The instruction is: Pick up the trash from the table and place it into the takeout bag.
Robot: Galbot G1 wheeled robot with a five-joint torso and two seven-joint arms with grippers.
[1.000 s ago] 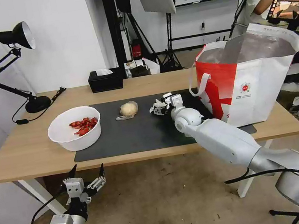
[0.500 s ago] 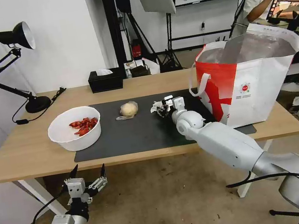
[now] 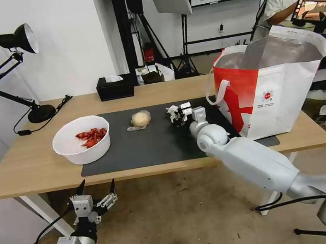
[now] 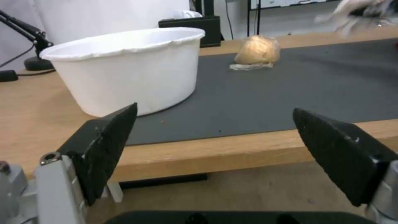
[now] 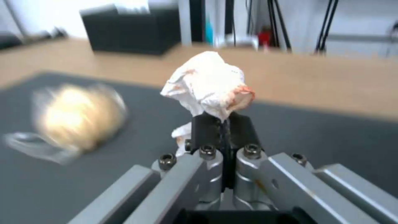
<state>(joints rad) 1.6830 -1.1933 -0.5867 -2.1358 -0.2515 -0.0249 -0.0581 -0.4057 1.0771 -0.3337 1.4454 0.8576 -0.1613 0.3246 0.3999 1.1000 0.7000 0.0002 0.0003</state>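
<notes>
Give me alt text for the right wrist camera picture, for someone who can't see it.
The right gripper is shut on a crumpled white tissue with orange stains, held above the dark grey mat. A plastic-wrapped beige lump lies on the mat beside it, and a black tissue box stands on the wooden table behind.

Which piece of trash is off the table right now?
The crumpled white tissue, pinched in the right gripper; the wrapped beige lump and white bowl sit untouched.
</notes>
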